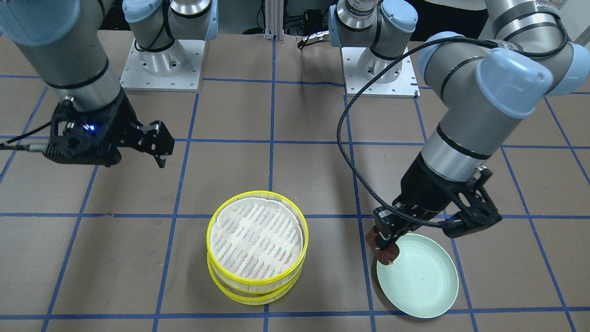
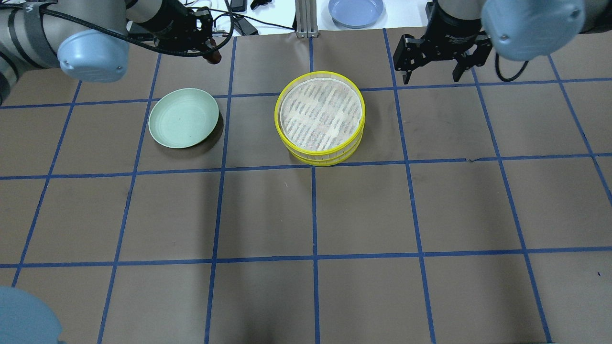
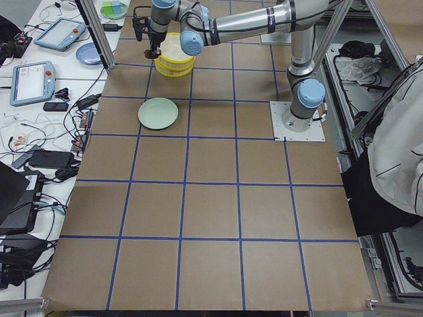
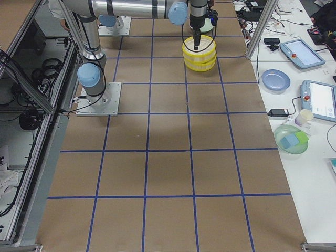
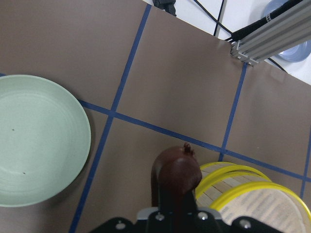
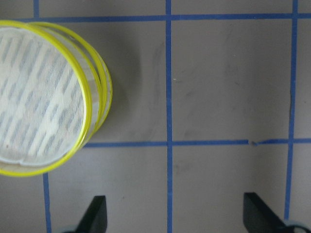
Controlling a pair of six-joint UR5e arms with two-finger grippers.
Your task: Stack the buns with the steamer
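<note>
1. My left gripper is clamped on the dark reddish-brown bun. It holds the bun by its upper half so the lower end hangs free and can be set down first.
2. The bun hangs in the air above the rim of the pale green plate, on the side nearest the steamer. I judge this to be the carry from the plate across to the steamer.
3. The plate lies bare toward the left end of the counter, close to the edge farthest from my bases.
4. The steamer stands at the middle of that same far edge. Its two yellow-rimmed tiers are stacked, and the slatted top one shows nothing in it.
5. I see the pale bun nowhere. It may sit in the lower tier, but the top tier hides that.
6. My right gripper hovers just beside the steamer with its jaws spread wide and nothing in them, probably waiting to handle a tier.
</note>
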